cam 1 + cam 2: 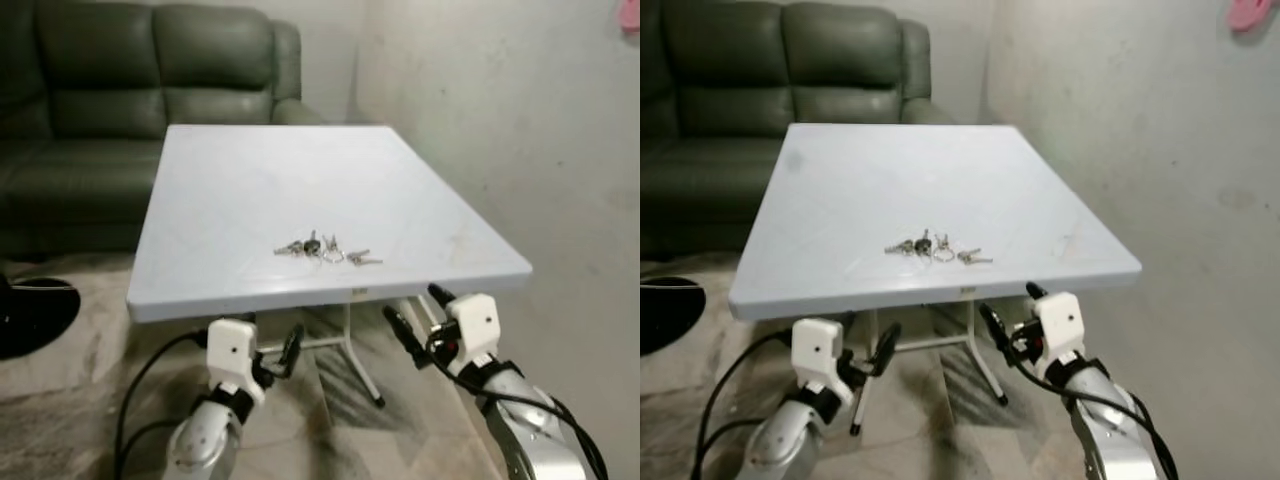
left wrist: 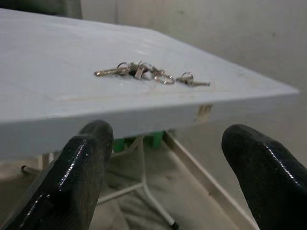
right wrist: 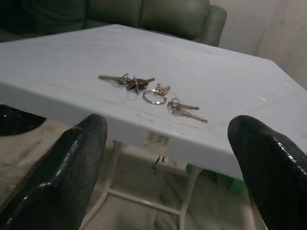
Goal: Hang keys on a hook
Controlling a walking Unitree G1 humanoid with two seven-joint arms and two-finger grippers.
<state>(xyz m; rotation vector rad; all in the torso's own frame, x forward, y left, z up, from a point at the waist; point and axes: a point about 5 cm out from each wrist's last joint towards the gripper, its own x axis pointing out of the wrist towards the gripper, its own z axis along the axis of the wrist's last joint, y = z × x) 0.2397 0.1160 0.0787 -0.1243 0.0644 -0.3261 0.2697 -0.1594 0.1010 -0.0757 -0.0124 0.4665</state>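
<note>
A bunch of silver keys (image 1: 325, 249) on a ring lies flat near the front edge of the pale blue table (image 1: 230, 190). Both grippers hang in front of that edge, a little higher than the table top, apart from the keys. My left gripper (image 1: 270, 338) is open in front of the table's front left part. My right gripper (image 1: 421, 312) is open too, just in front of the front right part, slightly right of the keys. The left wrist view looks across the tabletop at the keys (image 2: 148, 73), and the right wrist view has the keys (image 3: 151, 91) between its spread fingers (image 3: 72, 163). A pink object (image 1: 1245, 12) sits high on the right wall, cut off by the frame.
A dark green sofa (image 1: 150, 80) stands behind the table. A plain wall (image 1: 520, 120) runs close along the table's right side. A black round object (image 1: 35, 312) lies on the floor at the left. White metal legs (image 1: 355, 355) stand under the table.
</note>
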